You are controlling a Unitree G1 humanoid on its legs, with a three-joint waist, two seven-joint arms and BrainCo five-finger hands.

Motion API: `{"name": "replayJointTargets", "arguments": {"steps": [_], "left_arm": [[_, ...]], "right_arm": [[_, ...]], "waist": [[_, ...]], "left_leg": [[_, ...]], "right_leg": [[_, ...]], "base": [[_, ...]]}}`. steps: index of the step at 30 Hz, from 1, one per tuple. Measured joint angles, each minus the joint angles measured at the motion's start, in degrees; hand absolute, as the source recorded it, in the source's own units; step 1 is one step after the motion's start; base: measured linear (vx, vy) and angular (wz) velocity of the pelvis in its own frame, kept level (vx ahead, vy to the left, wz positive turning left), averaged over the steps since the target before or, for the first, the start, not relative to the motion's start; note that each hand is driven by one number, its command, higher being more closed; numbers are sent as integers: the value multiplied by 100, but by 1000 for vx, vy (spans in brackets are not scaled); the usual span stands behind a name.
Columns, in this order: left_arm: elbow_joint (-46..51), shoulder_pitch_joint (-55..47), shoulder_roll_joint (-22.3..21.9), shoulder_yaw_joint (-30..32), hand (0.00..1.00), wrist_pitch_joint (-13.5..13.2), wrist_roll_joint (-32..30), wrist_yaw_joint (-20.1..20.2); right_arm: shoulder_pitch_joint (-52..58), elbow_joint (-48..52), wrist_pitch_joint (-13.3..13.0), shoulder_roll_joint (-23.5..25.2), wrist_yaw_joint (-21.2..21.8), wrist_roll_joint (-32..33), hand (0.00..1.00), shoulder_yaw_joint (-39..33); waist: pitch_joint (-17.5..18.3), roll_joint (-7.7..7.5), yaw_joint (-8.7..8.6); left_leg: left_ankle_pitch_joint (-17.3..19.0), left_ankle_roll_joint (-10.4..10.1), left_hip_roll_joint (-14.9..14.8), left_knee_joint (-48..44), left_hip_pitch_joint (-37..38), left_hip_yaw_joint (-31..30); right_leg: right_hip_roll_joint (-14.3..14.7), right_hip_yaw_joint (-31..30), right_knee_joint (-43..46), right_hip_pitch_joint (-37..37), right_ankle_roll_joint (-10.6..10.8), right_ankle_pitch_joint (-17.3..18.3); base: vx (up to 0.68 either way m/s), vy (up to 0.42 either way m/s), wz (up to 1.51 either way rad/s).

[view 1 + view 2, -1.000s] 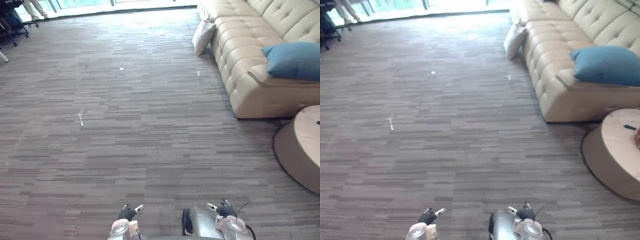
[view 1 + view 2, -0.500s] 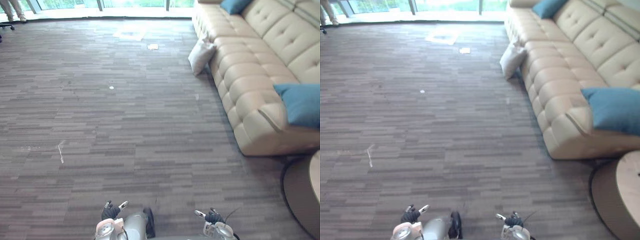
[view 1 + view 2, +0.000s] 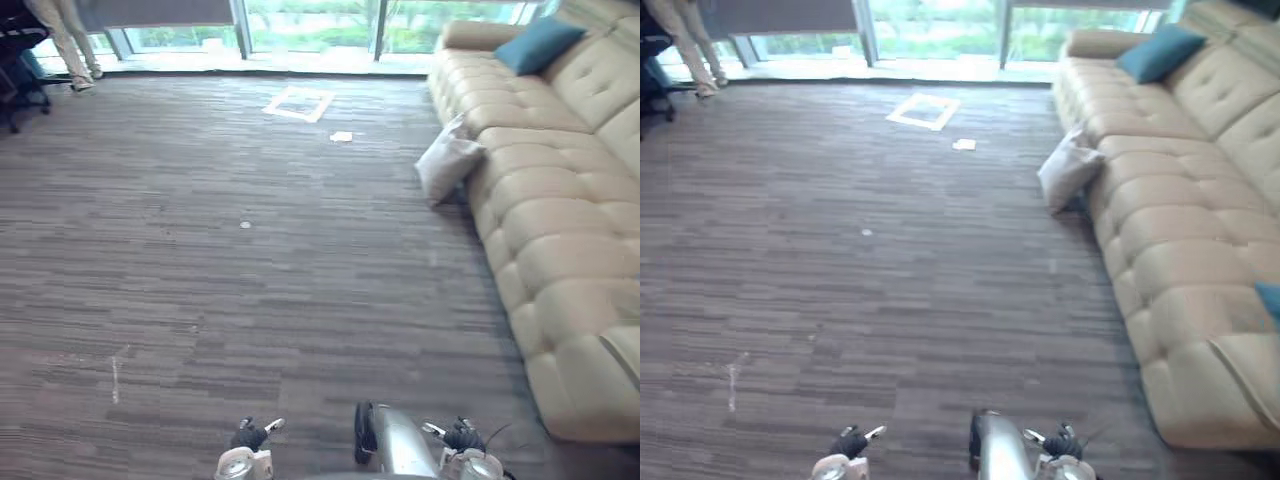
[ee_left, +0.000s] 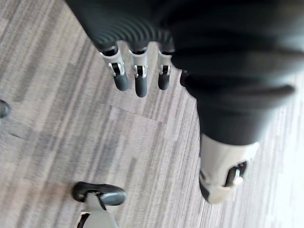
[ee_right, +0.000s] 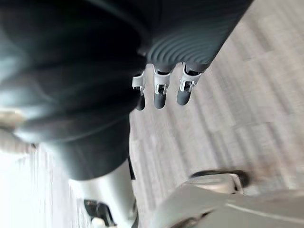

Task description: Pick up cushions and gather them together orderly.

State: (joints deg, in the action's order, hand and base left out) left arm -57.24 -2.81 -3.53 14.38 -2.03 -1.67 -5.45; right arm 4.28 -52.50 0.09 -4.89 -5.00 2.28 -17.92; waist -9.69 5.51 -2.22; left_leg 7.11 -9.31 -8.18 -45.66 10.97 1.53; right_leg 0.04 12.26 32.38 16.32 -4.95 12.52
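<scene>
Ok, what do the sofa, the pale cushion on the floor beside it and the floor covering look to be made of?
The sofa looks like cream leather or imitation leather: smooth, slightly glossy tufted panels. The pale cushion seems soft matt fabric, creased and slumped against the sofa's front. The floor looks like low-pile carpet, probably tiles: streaky grey-brown stripes in blocks.

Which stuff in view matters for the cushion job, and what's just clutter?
Job:
- white cushion, on the floor against the sofa
- teal cushion, at the sofa's far end
- second teal cushion, at the sofa's near end

Lying about:
- paper scrap
- taped square on the carpet
- person's legs by the window
</scene>
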Motion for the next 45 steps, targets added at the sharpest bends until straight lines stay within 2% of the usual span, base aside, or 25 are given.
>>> {"name": "replayJointTargets", "arguments": {"steps": [1, 4, 5, 8, 10, 12, 14, 16, 17, 18, 20, 22, 24, 26, 28, 29, 30, 31, 32, 34, 35, 37, 39, 42, 45], "left_arm": [[83, -30, 9, 155, 0, 1, 1, 0], [417, -71, 217, 246, 0, -17, 13, 0], [511, -73, 245, 252, 0, -34, 27, -3], [616, -76, 227, 267, 0, -67, 75, -7], [603, -165, 198, 253, 0, -149, 300, -68], [723, -243, 189, 259, 0, -184, 405, -82], [663, -239, 316, 263, 0, -141, 396, -96], [561, -179, 495, 250, 0, -125, 403, -114], [503, -107, 535, 253, 0, -86, 400, -142], [315, -68, 539, 231, 0, 2, 394, -181], [306, -70, 489, 166, 0, -2, 393, -183], [276, -47, 423, 83, 0, 0, 392, -171], [136, 5, 416, 15, 0, 6, 388, -152], [33, 60, 329, -48, 0, 15, 335, -129], [41, 74, 217, -54, 0, 3, 272, -53], [32, 71, 167, -51, 0, 5, 239, -32], [29, 60, 97, -50, 0, 7, 204, -25], [30, 41, 19, -73, 0, 5, 161, -13], [29, 67, 0, -108, 0, 4, 143, 20], [92, 64, -1, 119, 0, 10, 114, 22], [167, 48, -2, 273, 0, 14, 113, 5], [411, -63, 97, 269, 0, 4, 116, -11], [606, -136, 203, 269, 0, -22, 133, -18], [673, -141, 185, 328, 0, -32, 194, -56], [703, -151, 112, 392, 0, -140, 255, -89]], "right_arm": [[-57, -24, 28, 5, -17, 10, 0, 7], [-38, -136, 56, 316, -14, 24, 0, 61], [-49, -150, 75, 403, -15, 34, 0, 143], [-108, -148, 103, 429, -30, 52, 0, 207], [-62, -223, 74, 401, -46, 45, 0, 180], [-30, -279, 93, 439, -69, 30, 0, 188], [59, -252, 92, 605, -68, 10, 0, 233], [140, -228, 47, 725, -68, 22, 0, 198], [129, -232, 39, 739, -64, 14, 0, 203], [129, -204, 11, 685, -55, 3, 0, 240], [148, -162, -23, 648, -55, -6, 0, 241], [154, 22, -71, 636, -57, -4, 0, 215], [104, 134, -110, 624, -52, 9, 0, 111], [47, 165, -108, 631, -37, 9, 0, 39], [48, 178, -104, 643, -22, 7, 0, 28], [50, 181, -100, 634, -13, 13, 0, 28], [48, 216, -104, 619, -2, 13, 0, 37], [15, 250, -106, 509, 16, 7, 0, 48], [-7, 250, -99, 439, 30, -4, 0, 70], [-93, 229, -39, 363, 11, -2, 0, 91], [-147, 176, 19, 331, -11, 7, 0, 90], [-139, 113, 72, 389, -26, 26, 0, 233], [-139, 90, 93, 503, -28, 114, 0, 384], [-187, 101, 102, 585, -54, 227, 0, 451], [-48, 120, 96, 650, -76, 232, 0, 456]], "waist": [[-63, 83, 39], [-157, -315, 213], [-140, -436, 256], [-200, -399, 352], [-171, -334, 505], [-6, -420, 640], [149, -723, 550], [145, -1004, 516], [96, -1028, 503], [77, -986, 483], [81, -906, 453], [80, -805, 395], [74, -794, 254], [82, -737, 147], [84, -751, 132], [92, -701, 120], [143, -603, 81], [171, -393, 63], [164, -234, 70], [47, -102, 84], [-86, -38, 127], [-213, -234, 252], [-171, -478, 282], [-185, -474, 414], [-168, -484, 558]], "left_leg": [[18, -1, -338, -1252, -534, 203], [523, 363, -640, -1918, -1632, 852], [646, 430, -651, -1614, -2128, 998], [668, 576, -425, 582, -2889, 1313], [112, 454, -79, 2615, -2953, 1038], [-503, 547, 63, 2462, -3098, 992], [-440, 861, 218, 2183, -3047, 1214], [14, 958, 477, 2175, -2584, 1339], [179, 960, 564, 2214, -2346, 1348], [488, 1004, 647, 2455, -1542, 1358], [634, 1036, 639, 2733, -989, 1364], [904, 1032, 589, 3187, -316, 1364], [983, 1015, 561, 3512, 157, 1378], [1102, 1034, 566, 3955, 777, 1371], [1181, 1037, 624, 4079, 1196, 1246], [1194, 1026, 589, 4029, 1394, 1088], [1188, 1018, 466, 3831, 1421, 941], [1174, 996, 244, 3195, 1232, 734], [986, 706, 36, 2071, 778, 536], [50, -57, -248, -213, -251, 182], [97, -25, -517, -1339, -701, 307], [300, 37, -636, -2045, -1224, 630], [481, 236, -643, -1706, -1965, 943], [656, 424, -489, 119, -2635, 1101], [385, 357, -93, 2005, -2929, 428]], "right_leg": [[255, -53, -370, -578, -112, 93], [325, -334, -1515, -2073, -191, 143], [295, -399, -1901, -2458, -188, 142], [123, -682, -2492, -3278, -69, 176], [-52, -1034, -2621, -3613, 89, 316], [-316, -1328, -2535, -3808, 114, 667], [-650, -1490, -1313, -3308, 294, 634], [-878, -1715, 1146, -2213, 927, -501], [-920, -1728, 1873, -1916, 1093, -615], [-910, -1556, 2876, -1444, 1155, -451], [-884, -1227, 3065, -1119, 1098, -297], [-778, -665, 2775, -285, 941, -13], [-680, -140, 1682, 262, 859, 87], [-498, 316, -285, 467, 639, -313], [-331, 188, -1353, 455, 490, -713], [-281, -68, -1158, 440, 136, -1219], [-282, -8, -800, 469, 7, -1238], [-237, 181, -434, 425, -30, -771], [-178, 291, -267, 309, -102, -447], [69, 263, -373, -160, -184, -59], [284, 188, -629, -678, -242, 42], [412, -96, -1113, -1537, -311, 155], [406, -444, -1687, -2157, -312, 156], [342, -1084, -2188, -2900, -109, 216], [132, -1709, -2287, -3349, 261, 530]], "base": [[784, -132, -48], [766, -132, -39], [627, -88, -27], [596, 43, -46], [769, 248, -99], [666, 323, -103], [797, 379, -45], [755, 359, -13], [755, 303, 5], [602, 206, 1], [515, 148, -3], [527, 91, -5], [594, 25, 8], [751, -30, 27], [788, -103, 54], [819, -148, 69], [792, -205, 71], [750, -237, 65], [868, -297, 48], [785, -243, -3], [714, -168, -49], [720, -139, -77], [569, -88, -83], [559, 49, -101], [611, 254, -122]]}}
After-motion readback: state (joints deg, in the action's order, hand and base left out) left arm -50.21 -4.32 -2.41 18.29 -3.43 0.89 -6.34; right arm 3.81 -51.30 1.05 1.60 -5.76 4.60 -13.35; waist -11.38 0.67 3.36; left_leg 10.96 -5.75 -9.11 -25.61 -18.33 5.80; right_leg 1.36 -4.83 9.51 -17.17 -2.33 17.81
